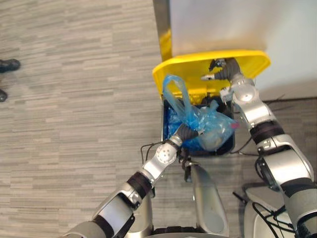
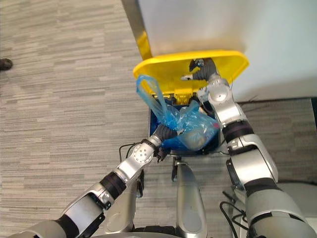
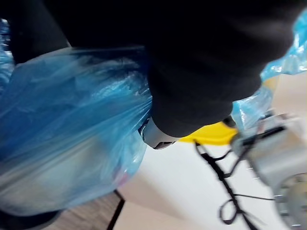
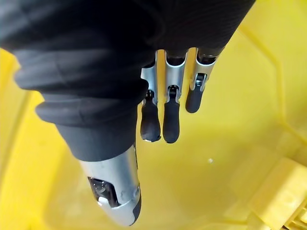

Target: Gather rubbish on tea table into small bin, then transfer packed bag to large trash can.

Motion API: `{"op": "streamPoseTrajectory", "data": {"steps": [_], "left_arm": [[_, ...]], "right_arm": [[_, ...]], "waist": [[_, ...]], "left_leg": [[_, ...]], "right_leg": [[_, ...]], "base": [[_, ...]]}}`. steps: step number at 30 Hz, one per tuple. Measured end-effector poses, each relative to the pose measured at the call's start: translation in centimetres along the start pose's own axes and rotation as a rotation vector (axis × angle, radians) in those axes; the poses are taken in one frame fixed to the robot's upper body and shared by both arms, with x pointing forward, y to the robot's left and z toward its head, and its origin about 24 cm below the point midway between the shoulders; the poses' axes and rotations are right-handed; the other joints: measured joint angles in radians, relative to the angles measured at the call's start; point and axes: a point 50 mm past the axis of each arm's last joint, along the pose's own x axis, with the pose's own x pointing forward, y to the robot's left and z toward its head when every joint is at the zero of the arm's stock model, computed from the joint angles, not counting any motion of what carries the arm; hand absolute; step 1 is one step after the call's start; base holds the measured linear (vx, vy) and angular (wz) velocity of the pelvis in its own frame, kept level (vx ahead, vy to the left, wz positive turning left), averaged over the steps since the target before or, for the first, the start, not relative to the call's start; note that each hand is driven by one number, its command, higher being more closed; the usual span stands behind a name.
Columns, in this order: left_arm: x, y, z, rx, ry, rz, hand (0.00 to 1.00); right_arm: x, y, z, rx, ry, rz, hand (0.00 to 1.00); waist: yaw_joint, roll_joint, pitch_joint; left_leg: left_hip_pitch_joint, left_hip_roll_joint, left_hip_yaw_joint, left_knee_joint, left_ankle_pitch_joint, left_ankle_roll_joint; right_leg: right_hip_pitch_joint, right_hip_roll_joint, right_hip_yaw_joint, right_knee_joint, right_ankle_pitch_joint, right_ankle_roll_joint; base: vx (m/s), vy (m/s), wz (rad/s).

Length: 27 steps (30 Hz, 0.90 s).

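Both head eyes look steeply down from above, sharing the yellow lid (image 1: 188, 69) and the blue bag (image 1: 203, 121) below it, the right eye's picture shifted slightly sideways. The left wrist camera sits right against the bag, peering past the left hand (image 3: 201, 72). The right wrist camera looks along the right hand (image 4: 171, 112), very close to the lid's yellow face.

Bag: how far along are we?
Done: bag is packed and at the can. In hand: right hand, fingers straight, props the lid up; left hand is at the bag, over the opening. Left: drop it in, pull clear, shut the lid.
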Motion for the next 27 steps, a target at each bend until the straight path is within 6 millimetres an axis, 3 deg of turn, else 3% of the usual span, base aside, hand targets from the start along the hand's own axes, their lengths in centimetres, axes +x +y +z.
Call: {"op": "streamPoseTrajectory", "data": {"steps": [4,5,9,11,16,23,27], "left_arm": [[1.5,0.0,-0.3,0.090,0.074,-0.014,1.00],[1.8,0.4,-0.4,0.099,0.092,0.004,0.00],[2.4,2.0,0.2,0.095,0.095,0.093,0.00],[2.9,3.4,1.1,0.105,0.083,0.163,0.00],[2.7,4.5,0.7,0.167,0.127,0.225,0.00],[2.5,4.9,1.4,0.205,0.091,0.253,0.00],[1.3,4.0,0.3,0.182,0.095,0.246,0.00]], "right_arm": [[0.4,0.7,2.4,-0.006,-0.090,0.019,0.00],[0.4,1.4,3.4,0.007,-0.127,0.032,0.00],[0.0,3.4,6.6,0.035,-0.262,0.075,0.00],[-0.7,4.4,9.3,0.075,-0.374,0.100,0.00],[-1.8,5.8,11.6,0.137,-0.491,0.132,0.00],[-2.4,6.9,10.9,0.145,-0.478,0.149,0.00],[-3.6,7.4,8.1,0.171,-0.408,0.151,0.00]], "waist": [[-0.009,0.001,0.006],[-0.010,0.001,0.008],[-0.009,0.001,0.009],[-0.008,0.001,0.009],[0.018,0.001,0.009],[0.024,0.000,0.008],[0.042,-0.002,0.007]], "left_leg": [[-0.103,0.011,0.036,0.056,-0.023,0.005],[-0.134,0.015,0.046,0.076,-0.035,0.007],[-0.215,0.049,0.073,0.161,-0.078,0.005],[-0.251,0.059,0.088,0.193,-0.095,0.009],[-0.264,0.067,0.095,0.206,-0.106,0.017],[-0.242,0.065,0.116,0.209,-0.110,0.025],[-0.168,0.062,0.117,0.199,-0.113,0.022]], "right_leg": [[-0.096,0.014,0.034,-0.003,0.027,0.000],[-0.125,0.018,0.044,0.003,0.030,0.000],[-0.199,0.037,0.059,0.033,0.032,-0.003],[-0.237,0.041,0.069,0.054,0.032,-0.004],[-0.249,0.044,0.072,0.065,0.031,-0.005],[-0.237,0.028,0.079,0.081,0.026,-0.002],[-0.170,0.024,0.073,0.097,0.002,-0.003]], "base": [[0.03,0.025,-0.25],[0.04,0.019,-0.26],[0.05,0.016,-0.27],[0.04,0.027,-0.16],[0.04,0.020,-0.02],[0.04,0.036,0.01],[0.04,0.029,0.05]]}}
